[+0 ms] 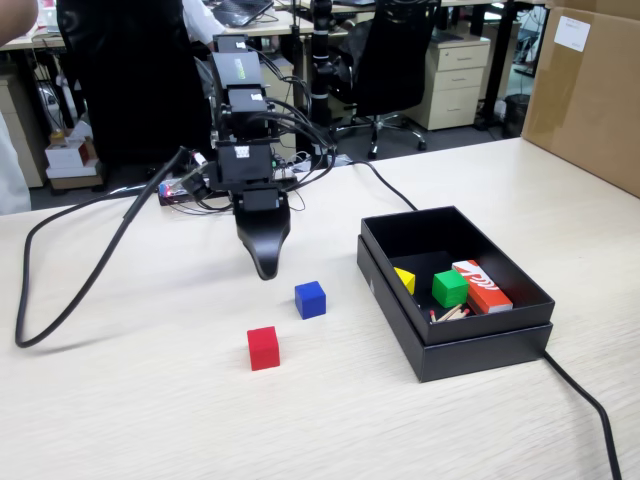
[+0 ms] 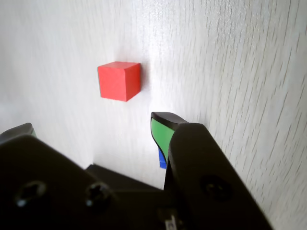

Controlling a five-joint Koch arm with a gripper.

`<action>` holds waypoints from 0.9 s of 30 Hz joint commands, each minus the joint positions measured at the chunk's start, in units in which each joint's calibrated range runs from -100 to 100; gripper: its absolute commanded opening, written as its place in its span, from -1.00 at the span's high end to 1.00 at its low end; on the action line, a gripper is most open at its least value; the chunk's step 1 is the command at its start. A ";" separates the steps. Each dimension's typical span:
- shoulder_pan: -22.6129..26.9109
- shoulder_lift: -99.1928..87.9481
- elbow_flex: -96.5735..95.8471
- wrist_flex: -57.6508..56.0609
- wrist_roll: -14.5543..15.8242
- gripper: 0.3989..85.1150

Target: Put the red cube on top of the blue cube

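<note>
The gripper point(image 1: 264, 268) is positioned above the table point(image 1: 150, 400), tip pointing down, at the far side of both cubes. In the wrist view the jaws are seen spread apart with nothing between them. The red cube point(image 1: 263, 348) rests on the table, nearer than and left of the blue cube point(image 1: 310, 299), the two close but apart. A black box point(image 1: 455, 330) containing a green cube point(image 1: 449, 288) is located to the right.
</note>
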 commanded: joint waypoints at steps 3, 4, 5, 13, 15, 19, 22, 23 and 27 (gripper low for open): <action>-0.98 6.41 9.82 -0.28 -1.27 -0.10; -1.07 7.67 10.64 -0.28 -1.37 -0.10; -1.17 8.93 11.45 -0.28 -1.47 -0.11; -1.56 17.54 16.26 -0.28 -1.71 -0.10; -1.61 19.14 16.71 -0.28 -1.76 -0.10; -1.61 21.21 17.44 -0.28 -1.76 -0.10; -1.56 23.04 18.25 -0.19 -1.71 -0.11; -1.56 23.73 18.34 0.33 -1.76 -0.10; -1.56 25.34 18.52 0.76 -1.76 -0.10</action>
